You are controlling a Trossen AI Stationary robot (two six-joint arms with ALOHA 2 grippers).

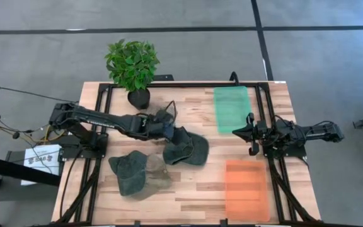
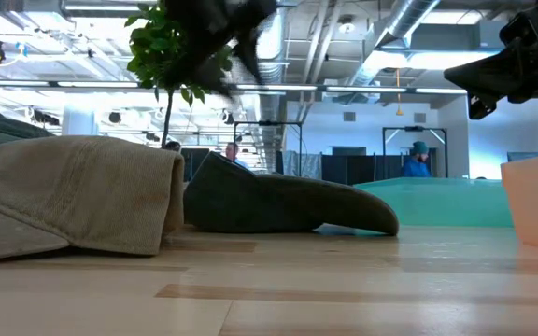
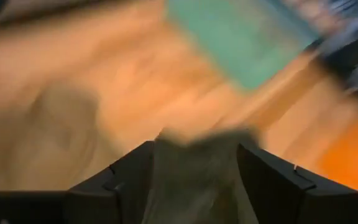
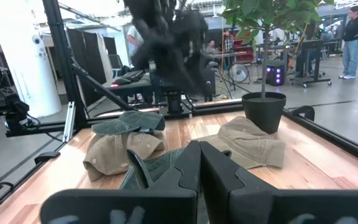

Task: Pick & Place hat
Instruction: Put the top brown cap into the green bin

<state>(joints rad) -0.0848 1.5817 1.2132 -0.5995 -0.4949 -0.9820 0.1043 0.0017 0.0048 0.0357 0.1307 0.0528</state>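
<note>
A dark green hat lies on the wooden table near its middle. My left gripper hovers at the hat's left edge, blurred, its fingers open wide, and grey-green cloth shows below them. A tan hat rests beside the plant pot. Another dark green hat lies partly on a second tan hat toward the near edge. My right gripper waits shut at the table's right side. My left gripper has its open fingers well above the dark green hat's cloth, coming from the table's left. The picture is blurred, but the fingers do not touch the hat.
A green tray sits at the far right of the table and an orange tray at the near right. A potted plant stands at the far edge. Black frame rails run along both sides. People move in the room behind.
</note>
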